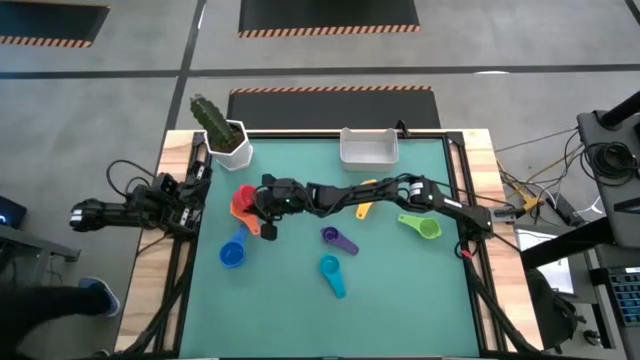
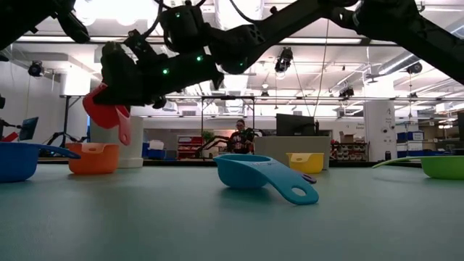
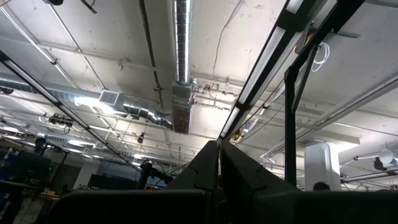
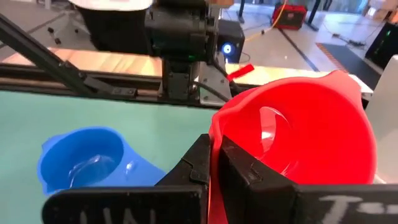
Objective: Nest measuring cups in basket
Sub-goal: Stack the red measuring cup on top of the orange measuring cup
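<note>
Over the left part of the green mat, the right gripper [image 4: 214, 163] is pinching the red cup [image 4: 298, 134] by its rim, fingers shut on the thin wall, and is holding it clear of the table. Just beside the claw the orange cup [image 1: 238, 209] is sitting on the mat, and the blue cup [image 1: 231, 254] is lying a little below it, nearer the front edge. Back along the reaching arm, the yellow cup [image 1: 366, 205], purple cup [image 1: 332, 236], teal cup [image 1: 329, 267] and green cup [image 1: 428, 228] are lying scattered. The basket [image 1: 368, 153] is waiting well away from the claw at the table's far edge, and it looks empty. Judging by this, nesting is barely begun: one cup is in hand, six are lying loose. The left gripper [image 3: 219, 163] is parked off the table's left side, shut on nothing.
</note>
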